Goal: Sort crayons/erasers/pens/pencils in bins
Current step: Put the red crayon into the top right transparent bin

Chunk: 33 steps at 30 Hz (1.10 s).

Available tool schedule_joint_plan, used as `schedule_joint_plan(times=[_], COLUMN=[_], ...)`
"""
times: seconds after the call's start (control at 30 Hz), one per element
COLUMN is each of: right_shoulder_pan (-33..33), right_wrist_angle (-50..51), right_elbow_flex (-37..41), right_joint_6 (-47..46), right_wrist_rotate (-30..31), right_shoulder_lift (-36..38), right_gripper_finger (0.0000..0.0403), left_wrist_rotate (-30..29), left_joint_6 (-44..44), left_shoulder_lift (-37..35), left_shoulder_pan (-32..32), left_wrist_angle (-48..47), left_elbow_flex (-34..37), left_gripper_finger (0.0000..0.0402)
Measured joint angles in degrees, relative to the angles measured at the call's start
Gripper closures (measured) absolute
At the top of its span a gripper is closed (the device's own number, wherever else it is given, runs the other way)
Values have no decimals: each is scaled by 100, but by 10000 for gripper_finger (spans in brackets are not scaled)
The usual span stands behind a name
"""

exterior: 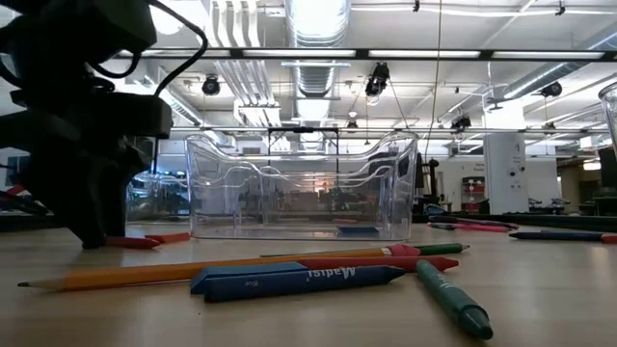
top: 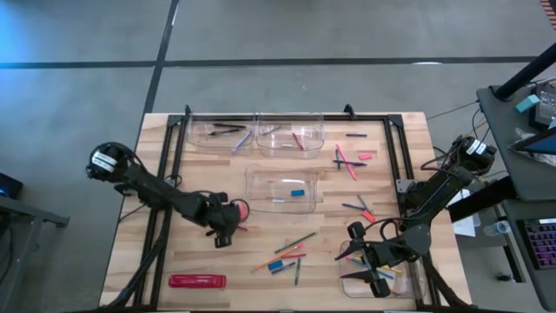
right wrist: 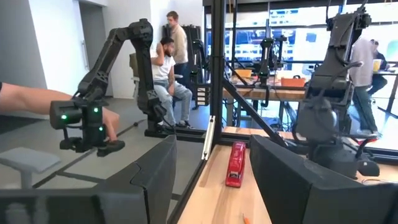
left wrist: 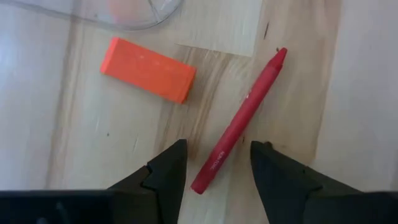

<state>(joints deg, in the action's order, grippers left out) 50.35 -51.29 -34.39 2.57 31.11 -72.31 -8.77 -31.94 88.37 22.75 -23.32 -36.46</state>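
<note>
My left gripper is open and points down at the table left of centre; it also shows in the high view. Its two fingers stand on either side of the near end of a red crayon, which lies flat on the wood, without touching it. An orange-red eraser lies flat beside the crayon. My right gripper is open and empty over the clear bin at the near right. Three more clear bins stand at the far left, far middle and centre.
Loose pencils, crayons and pens lie near the table's front middle and at the right. A long red flat pack lies near the front left. The centre bin's corner is close beyond the eraser. People show in the room behind.
</note>
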Motion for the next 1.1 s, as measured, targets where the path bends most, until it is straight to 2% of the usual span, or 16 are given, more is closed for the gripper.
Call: schedule_joint_plan(times=[0.2,0.57,0.8,0.97,1.1], right_shoulder_pan=[0,0,0,0,0], right_wrist_angle=[2,4,4,7,7], right_elbow_flex=[0,2,2,2,2], right_joint_6=[-2,-2,-2,0,0], right_wrist_rotate=[-1,1,3,1,1], right_shoulder_lift=[0,0,0,0,0], right_gripper_finger=[211,211,211,211,211], left_wrist_rotate=[93,23,222,526,466], left_joint_6=[-33,400,385,387,458], left_shoulder_lift=[-15,18,-67,-279,-496], left_shoulder_pan=[-66,-18,143,229,298], left_wrist_angle=[390,216,-123,-570,-901], left_elbow_flex=[366,230,-114,-573,-1029], left_gripper_finger=[284,391,396,399,400])
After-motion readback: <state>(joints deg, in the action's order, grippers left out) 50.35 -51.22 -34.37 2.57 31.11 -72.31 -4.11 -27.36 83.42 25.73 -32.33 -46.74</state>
